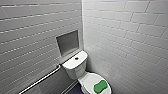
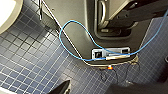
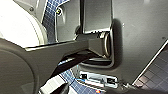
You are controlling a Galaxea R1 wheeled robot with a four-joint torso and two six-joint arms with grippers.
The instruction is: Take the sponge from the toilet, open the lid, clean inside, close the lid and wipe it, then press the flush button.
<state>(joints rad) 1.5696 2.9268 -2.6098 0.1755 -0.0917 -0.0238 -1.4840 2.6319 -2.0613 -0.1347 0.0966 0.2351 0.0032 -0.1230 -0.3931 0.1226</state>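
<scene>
Sponge point(image 1: 100, 86) lies flat on the closed lid point(image 1: 87, 81), towards its front edge, which is cut off. Toilet point(image 1: 75, 66) sits in the corner, one wall close beside it and the grab bar point(image 1: 40, 80) opposite. Left tool, right tool: apart or together cannot be told.

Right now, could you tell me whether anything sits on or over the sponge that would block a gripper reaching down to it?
Nothing visible does. The sponge lies flat and uncovered on the closed lid of the toilet. The tiled wall stands close beside it, but the space above it is open.
</scene>
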